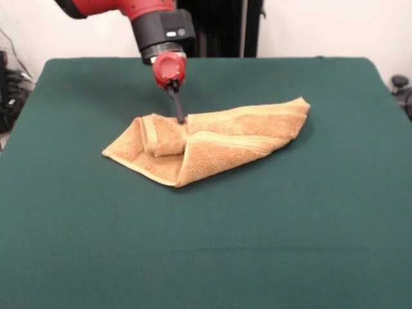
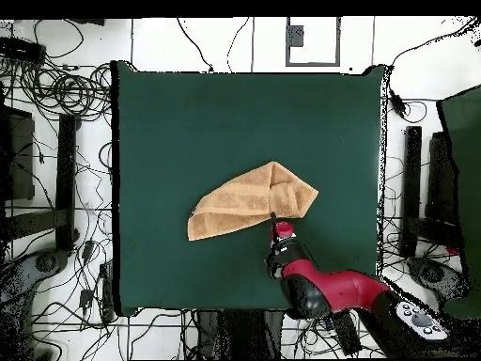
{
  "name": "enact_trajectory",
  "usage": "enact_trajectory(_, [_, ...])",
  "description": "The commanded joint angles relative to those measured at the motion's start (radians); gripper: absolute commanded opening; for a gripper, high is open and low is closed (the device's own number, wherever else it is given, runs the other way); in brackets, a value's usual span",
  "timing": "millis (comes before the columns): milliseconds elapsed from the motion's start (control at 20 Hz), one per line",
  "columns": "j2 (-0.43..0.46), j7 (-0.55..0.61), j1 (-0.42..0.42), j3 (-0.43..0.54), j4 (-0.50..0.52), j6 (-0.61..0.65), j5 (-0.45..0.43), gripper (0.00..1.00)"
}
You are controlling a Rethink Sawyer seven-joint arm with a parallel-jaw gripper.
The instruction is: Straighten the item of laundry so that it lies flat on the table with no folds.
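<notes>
Towel (image 1: 212, 141) folded on table (image 1: 206, 244); pincer (image 1: 179, 116) touching edge on robot's side.

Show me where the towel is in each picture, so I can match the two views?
Front view: the towel, folded over itself, lies a little above the middle of the table, under the end effector.
Overhead view: it lies just right of the table's middle, above the red arm.
Shared landmark: the end effector's dark tip at the towel's edge on the robot's side, next to the rolled-over fold.
</notes>
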Motion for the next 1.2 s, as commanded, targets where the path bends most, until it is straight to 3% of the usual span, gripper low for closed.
enact_trajectory(50, [-0.043, -0.009, 0.030, 0.098, 0.017, 0.194, -0.004, 0.00])
enact_trajectory(400, [-0.102, -0.144, -0.081, 0.206, 0.092, 0.486, 0.018, 0.00])
enact_trajectory(650, [-0.172, -0.258, -0.141, 0.259, 0.164, 0.711, 0.117, 0.00])
enact_trajectory(950, [-0.203, -0.286, -0.121, 0.254, 0.160, 0.897, 0.173, 0.00])
enact_trajectory(1200, [-0.173, -0.277, -0.088, 0.200, 0.123, 0.992, 0.148, 0.00])
